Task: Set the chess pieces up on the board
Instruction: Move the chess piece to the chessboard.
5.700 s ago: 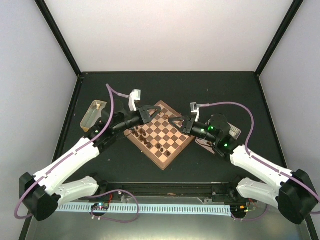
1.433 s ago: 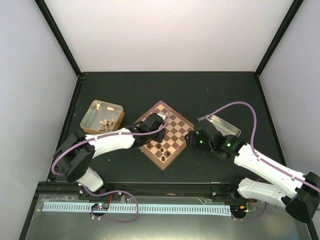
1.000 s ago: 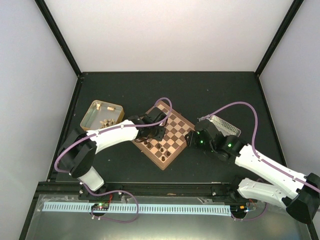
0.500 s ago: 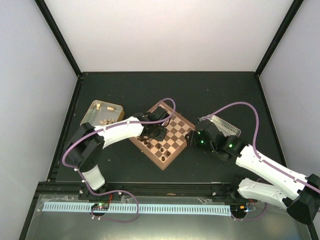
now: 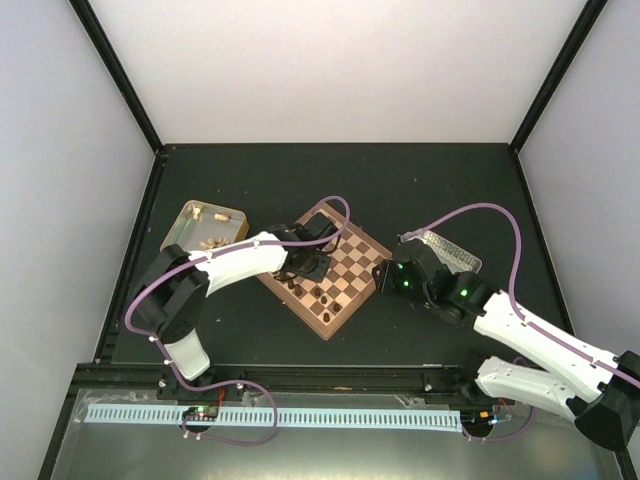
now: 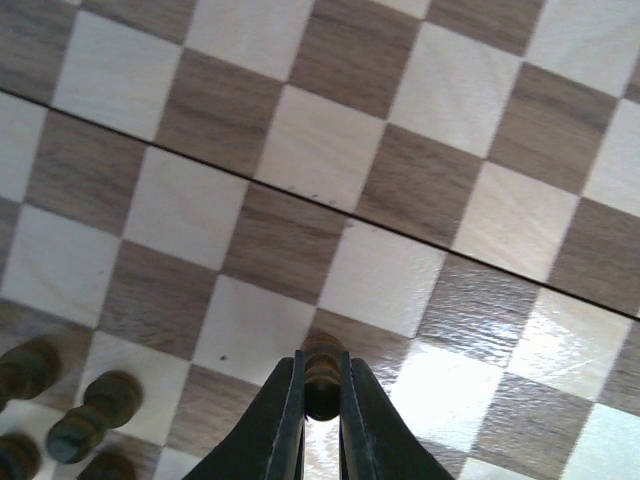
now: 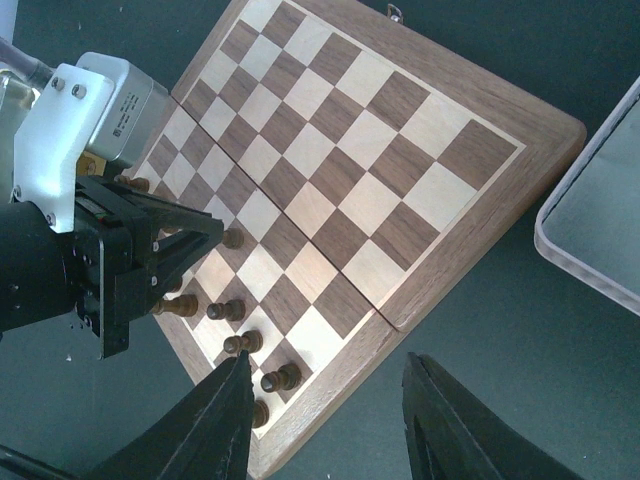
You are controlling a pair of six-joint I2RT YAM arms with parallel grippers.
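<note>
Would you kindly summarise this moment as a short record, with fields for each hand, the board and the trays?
left hand: shut on a dark piece, low over the board; contact with the square unclear
right hand: open, empty, at the board's near edge
other dark pieces: spread along the front-left side of the board
gold tray: left of the board, holds pale pieces
clear tray: right of the board

white links (image 5: pixel 230 262) | black joints (image 5: pixel 168 305) | purple cables (image 5: pixel 470 210) | green LEDs (image 5: pixel 403 283)
</note>
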